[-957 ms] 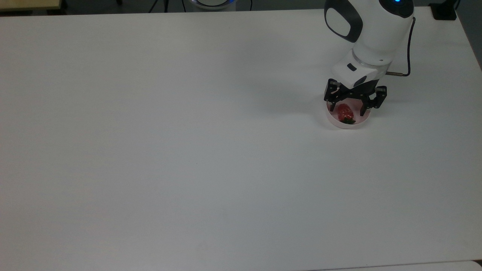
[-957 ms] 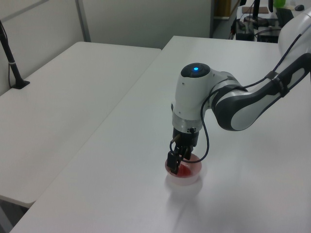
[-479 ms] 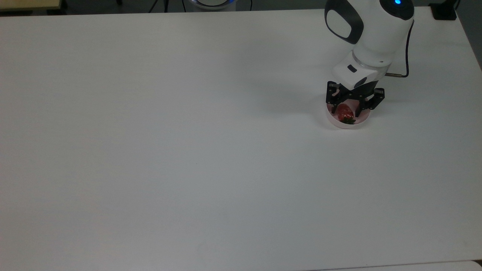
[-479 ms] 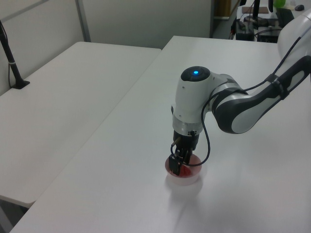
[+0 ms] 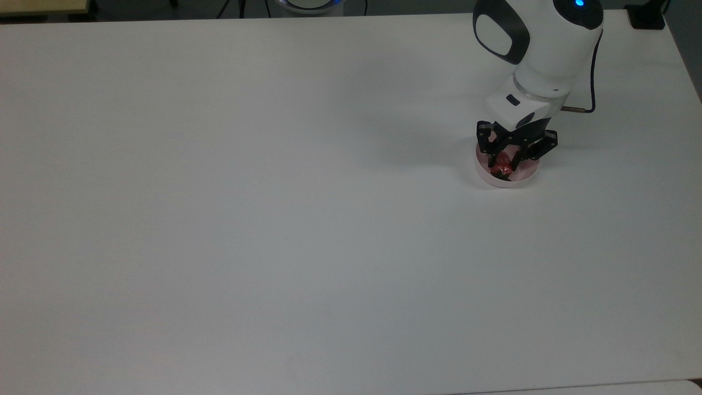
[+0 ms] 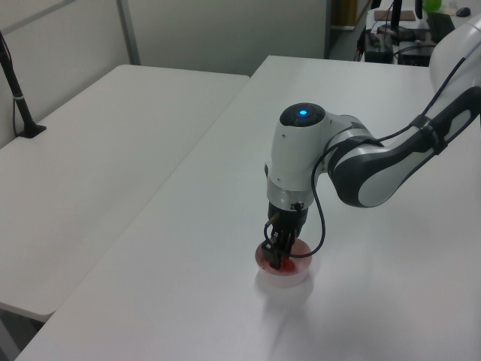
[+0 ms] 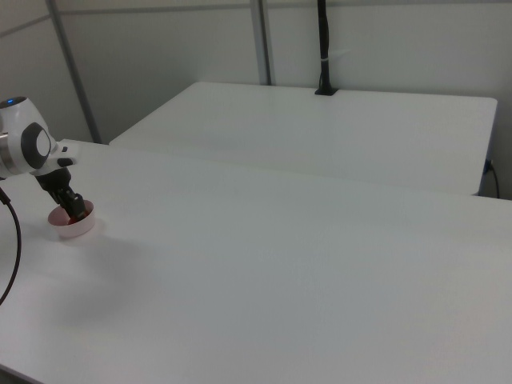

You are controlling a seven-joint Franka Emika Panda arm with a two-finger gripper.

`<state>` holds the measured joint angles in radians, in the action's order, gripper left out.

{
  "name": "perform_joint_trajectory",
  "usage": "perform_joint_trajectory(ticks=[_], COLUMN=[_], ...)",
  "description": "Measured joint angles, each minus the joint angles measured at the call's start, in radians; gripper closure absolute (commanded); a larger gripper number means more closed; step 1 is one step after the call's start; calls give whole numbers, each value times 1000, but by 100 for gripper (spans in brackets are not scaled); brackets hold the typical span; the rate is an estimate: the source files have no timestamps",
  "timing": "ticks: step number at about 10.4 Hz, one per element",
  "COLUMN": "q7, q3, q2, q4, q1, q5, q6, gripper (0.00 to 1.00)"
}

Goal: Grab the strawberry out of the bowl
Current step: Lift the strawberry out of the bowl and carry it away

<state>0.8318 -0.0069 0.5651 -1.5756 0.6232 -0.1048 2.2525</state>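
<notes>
A small pale pink bowl (image 5: 525,176) (image 6: 294,276) (image 7: 77,231) sits near the top view's right edge of the white table. Inside it lies a red strawberry (image 5: 500,163) with its dark green cap toward the bowl's front rim. My gripper (image 5: 503,164) (image 6: 275,260) (image 7: 75,214) reaches down into the bowl, its black fingers pressed against both sides of the strawberry, shut on it. The fruit still rests low in the bowl. Most of the strawberry is hidden behind the fingers in the left and right views.
The white table (image 5: 274,219) stretches wide to the top view's left of the bowl. A second white table (image 6: 90,150) (image 7: 336,128) stands beside it. A black cable (image 5: 595,71) hangs from the arm's wrist.
The fingers have drawn together from wide apart until they clamp the strawberry. The arm has sunk slightly into the bowl; the bowl has stayed in place.
</notes>
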Motion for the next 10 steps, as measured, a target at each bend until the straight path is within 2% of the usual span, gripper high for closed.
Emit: perform_joint_trajectory(ticks=[4,10], q7=[0,0], q3=[0,-3], q2=[-12,-82], q4=[4,5], q1=[0,-4], q5=[0,0], q6=[0,-3], gripper=[73,73])
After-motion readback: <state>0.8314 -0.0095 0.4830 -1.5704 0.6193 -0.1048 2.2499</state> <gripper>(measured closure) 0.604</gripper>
